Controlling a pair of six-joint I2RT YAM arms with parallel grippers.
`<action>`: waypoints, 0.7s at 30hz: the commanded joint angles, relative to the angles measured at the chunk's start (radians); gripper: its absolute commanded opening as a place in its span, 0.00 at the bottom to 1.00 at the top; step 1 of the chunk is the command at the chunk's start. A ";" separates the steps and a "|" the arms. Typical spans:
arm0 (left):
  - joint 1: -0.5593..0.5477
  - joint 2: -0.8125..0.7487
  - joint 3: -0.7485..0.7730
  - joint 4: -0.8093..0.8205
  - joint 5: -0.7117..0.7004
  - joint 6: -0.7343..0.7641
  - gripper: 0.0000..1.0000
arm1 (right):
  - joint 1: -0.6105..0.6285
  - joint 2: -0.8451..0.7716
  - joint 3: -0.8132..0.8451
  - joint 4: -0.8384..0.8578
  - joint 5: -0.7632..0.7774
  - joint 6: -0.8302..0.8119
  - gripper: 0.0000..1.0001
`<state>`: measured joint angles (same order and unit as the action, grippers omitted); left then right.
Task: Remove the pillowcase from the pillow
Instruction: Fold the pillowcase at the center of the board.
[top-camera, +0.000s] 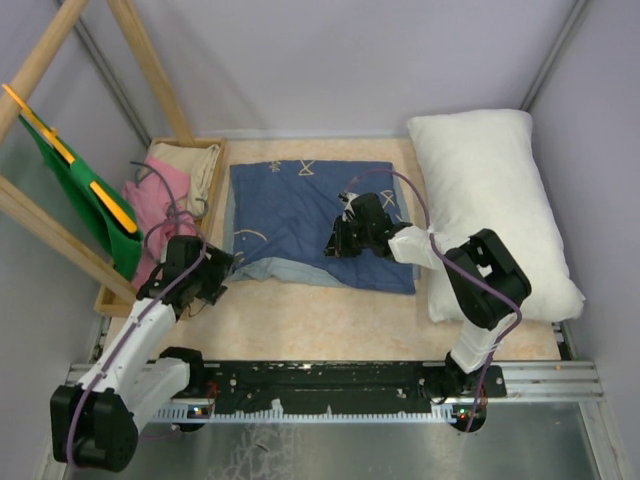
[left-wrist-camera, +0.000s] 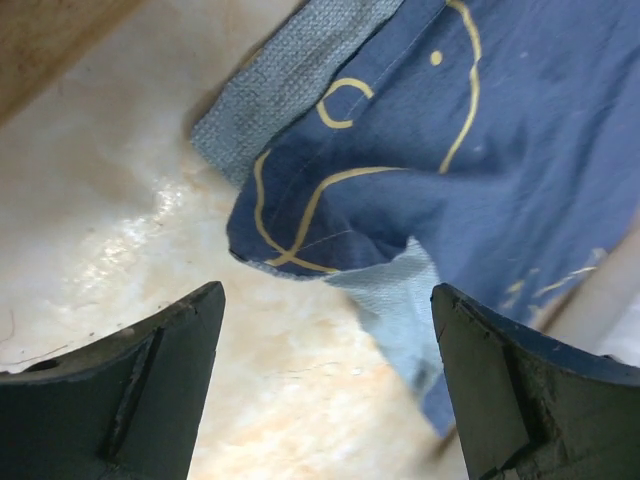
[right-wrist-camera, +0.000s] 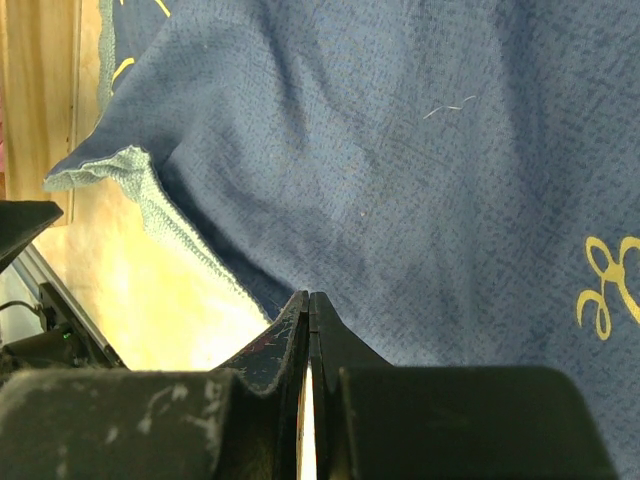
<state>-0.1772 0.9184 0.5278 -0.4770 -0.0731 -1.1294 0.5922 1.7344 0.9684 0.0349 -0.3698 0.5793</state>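
Navy pillowcase (top-camera: 300, 205) with yellow fish outlines lies flat on the table (top-camera: 330, 325), just left of the white pillow (top-camera: 490, 190). Left pincer (top-camera: 222, 268) gapes wide at its near-left corner, holding nothing. Right pincer (top-camera: 335, 245) is closed over its middle; whether it grips fabric is unclear.

free table (top-camera: 330, 330) before pillowcase (top-camera: 290, 215), pillow (top-camera: 490, 190) perhaps blocking

The top view is lit evenly and softly from above, with only faint shadows beside the arms, and the white pillow (top-camera: 490, 200) looks almost overexposed. In the left wrist view a pale glare lies on the shiny counter (left-wrist-camera: 140, 210), and the near, dark fingers (left-wrist-camera: 130, 400) are a little soft. In the right wrist view the pillowcase (right-wrist-camera: 400, 180) weave is sharp, while the counter glows strongly yellow.
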 joint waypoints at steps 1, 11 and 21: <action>0.047 -0.061 -0.074 0.093 0.101 -0.264 0.88 | -0.012 -0.061 -0.006 0.018 -0.014 -0.021 0.03; 0.145 -0.034 -0.196 0.220 0.194 -0.367 0.60 | -0.022 -0.072 -0.015 0.010 -0.005 -0.029 0.02; 0.213 0.077 -0.159 0.294 0.195 -0.259 0.28 | -0.031 -0.072 -0.016 0.004 -0.004 -0.033 0.02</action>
<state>0.0082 0.9646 0.3439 -0.2417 0.1108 -1.4422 0.5735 1.7157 0.9554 0.0261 -0.3691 0.5667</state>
